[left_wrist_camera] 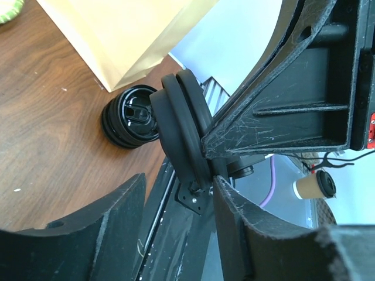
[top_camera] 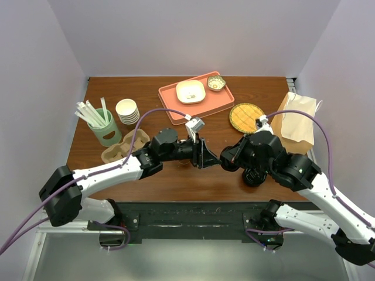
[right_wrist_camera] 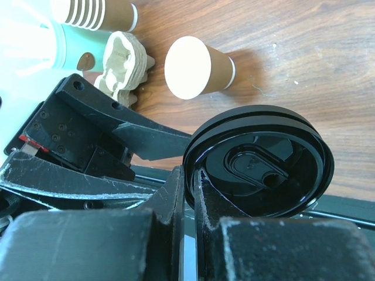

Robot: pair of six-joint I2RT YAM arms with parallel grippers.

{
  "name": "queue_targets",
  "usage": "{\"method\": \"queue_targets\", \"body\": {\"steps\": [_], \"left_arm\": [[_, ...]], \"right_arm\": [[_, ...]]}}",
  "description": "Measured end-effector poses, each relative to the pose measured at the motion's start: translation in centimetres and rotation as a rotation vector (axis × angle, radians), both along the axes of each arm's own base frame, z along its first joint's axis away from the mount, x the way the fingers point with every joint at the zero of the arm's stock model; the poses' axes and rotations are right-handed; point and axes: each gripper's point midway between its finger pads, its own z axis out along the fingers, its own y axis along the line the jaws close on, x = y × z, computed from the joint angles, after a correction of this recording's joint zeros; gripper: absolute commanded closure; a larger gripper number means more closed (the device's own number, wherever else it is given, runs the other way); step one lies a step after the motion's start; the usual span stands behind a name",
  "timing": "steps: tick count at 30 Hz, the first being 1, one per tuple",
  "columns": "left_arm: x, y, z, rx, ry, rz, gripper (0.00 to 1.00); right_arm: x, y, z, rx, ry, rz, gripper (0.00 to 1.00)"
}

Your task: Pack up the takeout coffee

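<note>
Right gripper [right_wrist_camera: 188,181], raised well above the table: jaws closed almost fully, pinching the rim of a black plastic lid [right_wrist_camera: 258,158] that is held on edge. Its double rim may be one lid or two nested; this cannot be told. Left gripper [left_wrist_camera: 179,193]: jaws about half apart, straddling the same rim from the opposite side, contact not discernible. The lid is judged light, thin and glossy, hence springy and slippery, and its rolled rim is the stiffest place to hold. Just beyond, the takeout coffee cup [right_wrist_camera: 199,67] stands upside down on the wooden table [top_camera: 176,181] without a lid, largely hidden under the left forearm in the overhead view. Its paper wall is probably light and easily crushed, and the cup would tip readily, so a gentle hold around mid-body, above the rim, suits it. It contains no liquid. Both arms crowd the space above it. To the right, a stack of spare lids [top_camera: 255,175] lies between the cup and the brown paper bag [top_camera: 296,120]. To the left stand a pulp carrier [top_camera: 120,151], a green holder of straws [top_camera: 105,132] and stacked cream cups [top_camera: 127,111]. Farthest are a woven mat [top_camera: 246,117] and a pink tray [top_camera: 205,107] bearing two dishes.
</note>
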Motion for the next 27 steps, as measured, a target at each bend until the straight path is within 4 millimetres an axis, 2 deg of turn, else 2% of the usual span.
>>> {"method": "queue_targets", "body": {"steps": [2, 4, 5, 10, 19, 27], "left_arm": [[-0.2, -0.2, -0.1, -0.003, 0.009, -0.011, 0.63], [-0.5, -0.4, -0.3, -0.005, 0.022, -0.022, 0.68], [-0.6, -0.5, -0.3, -0.005, 0.026, -0.028, 0.76], [-1.0, -0.9, -0.5, -0.008, 0.041, -0.046, 1.0], [-0.7, -1.0, -0.9, 0.0, 0.048, -0.029, 1.0], [-0.2, -0.8, -2.6, 0.041, 0.069, 0.003, 1.0]], "right_arm": [[-0.1, -0.1, -0.2, -0.002, 0.003, -0.003, 1.0], [-0.2, -0.3, -0.6, -0.003, 0.008, -0.006, 1.0], [-0.2, -0.3, -0.8, -0.004, 0.011, -0.007, 1.0], [-0.4, -0.6, -1.4, -0.004, 0.022, -0.016, 1.0], [-0.5, -1.0, -1.4, -0.004, 0.027, -0.031, 1.0], [-1.4, -1.4, -1.1, 0.011, 0.036, -0.026, 1.0]]}}
